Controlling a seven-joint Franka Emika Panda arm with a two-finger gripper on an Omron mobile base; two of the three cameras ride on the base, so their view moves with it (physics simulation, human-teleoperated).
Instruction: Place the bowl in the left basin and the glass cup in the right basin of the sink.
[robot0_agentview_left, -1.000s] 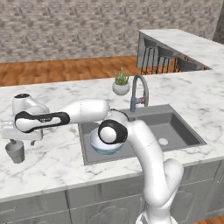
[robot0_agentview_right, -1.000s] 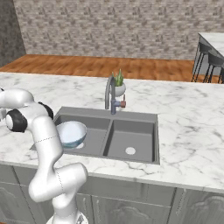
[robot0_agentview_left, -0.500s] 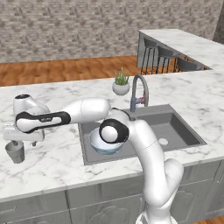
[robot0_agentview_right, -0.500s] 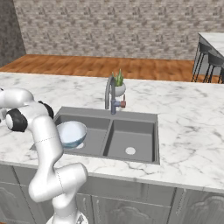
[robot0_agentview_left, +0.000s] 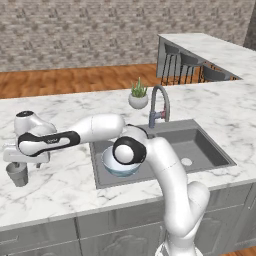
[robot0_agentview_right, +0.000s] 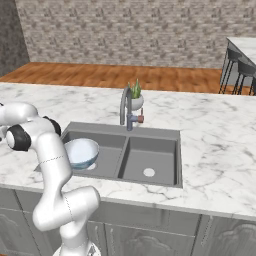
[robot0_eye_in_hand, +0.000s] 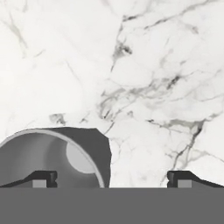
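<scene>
The glass cup (robot0_agentview_left: 17, 176) stands upright on the marble counter far left of the sink (robot0_agentview_left: 220, 165). My gripper (robot0_agentview_left: 18, 164) hangs just above it, pointing down, jaws open and empty. In the hand view the glass cup (robot0_eye_in_hand: 57, 157) lies at the lower left. Its mouth is under my left fingertip (robot0_eye_in_hand: 41, 178), off-centre from the gripper (robot0_eye_in_hand: 111, 179). The bowl (robot0_agentview_left: 119, 164) sits in the left basin (robot0_agentview_right: 107, 147), also seen as the bowl (robot0_agentview_right: 80, 152) in the right base view. The right basin (robot0_agentview_left: 192, 145) holds nothing but its pale drain.
A curved chrome tap (robot0_agentview_left: 159, 105) rises behind the sink divider, with a small potted plant (robot0_agentview_left: 138, 97) beside it. My arm stretches across the left basin to the counter's left end. Bar stools (robot0_agentview_left: 187, 67) stand at the near side of the far counter.
The hand has sunk slightly toward the glass cup. The bowl and the cup have not moved.
</scene>
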